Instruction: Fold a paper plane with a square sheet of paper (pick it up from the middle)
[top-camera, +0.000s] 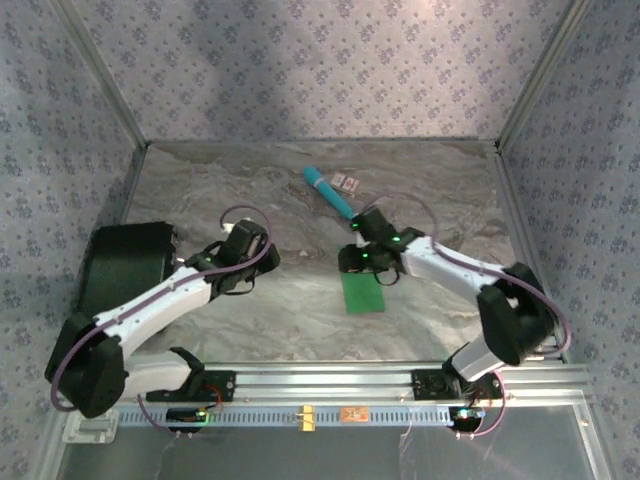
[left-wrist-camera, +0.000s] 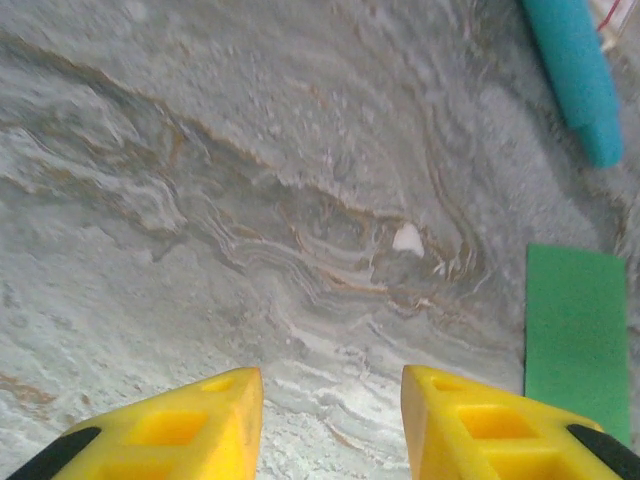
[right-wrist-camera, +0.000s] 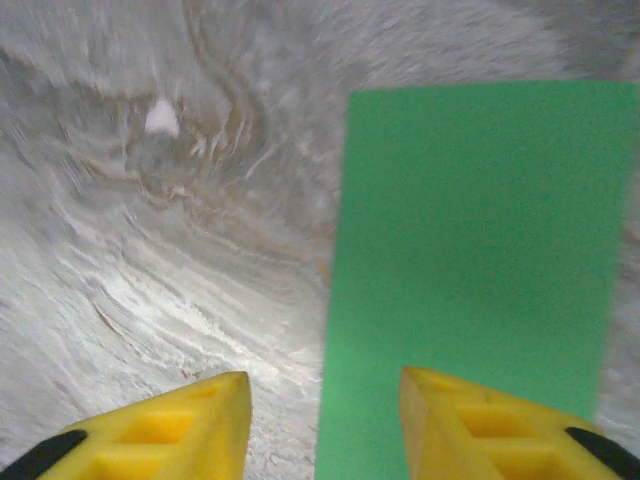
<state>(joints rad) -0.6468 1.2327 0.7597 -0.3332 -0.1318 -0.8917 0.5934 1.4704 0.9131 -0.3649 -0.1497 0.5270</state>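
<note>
Paper: The thin bright green sheet of paper (top-camera: 363, 292) is lying flat on the grey marble-look table (top-camera: 250, 190). It is sitting toward the front edge, a bit right of the middle. It is looking longer than it is wide, so I am guessing it is folded in half.
Right gripper: My right gripper (right-wrist-camera: 325, 390) is hanging over one long edge of the paper. Its yellow fingers (right-wrist-camera: 500, 420) are standing partly apart and holding nothing. One is over the paper and the other is over bare table.
Left gripper: My left gripper (left-wrist-camera: 330, 385) is hanging over bare table, left of the paper and apart from it. Its fingers are partly apart too, with nothing between them.
Other thing: A teal round stick (top-camera: 330, 193) is lying toward the back edge, well apart from the paper.
Risk, sliding: The paper is thin and flat, so my fingers may be pushing it along the table instead of lifting it.
Risk, crumpling: If I am pinching too hard or off the middle, the paper may be bending in a bad spot. Then the plane's folds may be coming out crooked.
</note>
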